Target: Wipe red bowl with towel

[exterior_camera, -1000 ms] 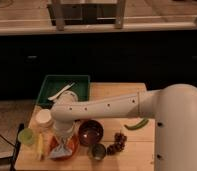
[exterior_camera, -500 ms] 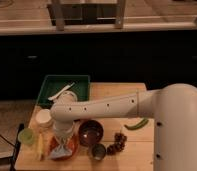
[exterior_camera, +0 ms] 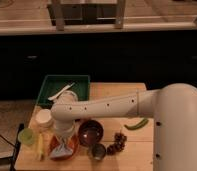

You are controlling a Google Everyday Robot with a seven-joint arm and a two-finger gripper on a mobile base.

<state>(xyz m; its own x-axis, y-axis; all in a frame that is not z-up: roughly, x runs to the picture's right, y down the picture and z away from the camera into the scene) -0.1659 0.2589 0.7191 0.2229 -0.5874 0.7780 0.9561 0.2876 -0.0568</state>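
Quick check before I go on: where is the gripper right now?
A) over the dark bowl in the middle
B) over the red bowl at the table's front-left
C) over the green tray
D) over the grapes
B: the gripper is at the end of the arm directly above the towel in the red bowl, left of the dark bowl and apart from the green tray and the grapes.

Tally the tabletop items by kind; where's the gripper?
Bowls: 2 (red bowl, brown bowl)
Cups: 3 (white cup, green cup, metal cup)
Foods: 3 (grapes, green pod, yellow piece)
Tray: 1
Utensil: 1
Towel: 1
Total: 11
Gripper: over red bowl, at towel
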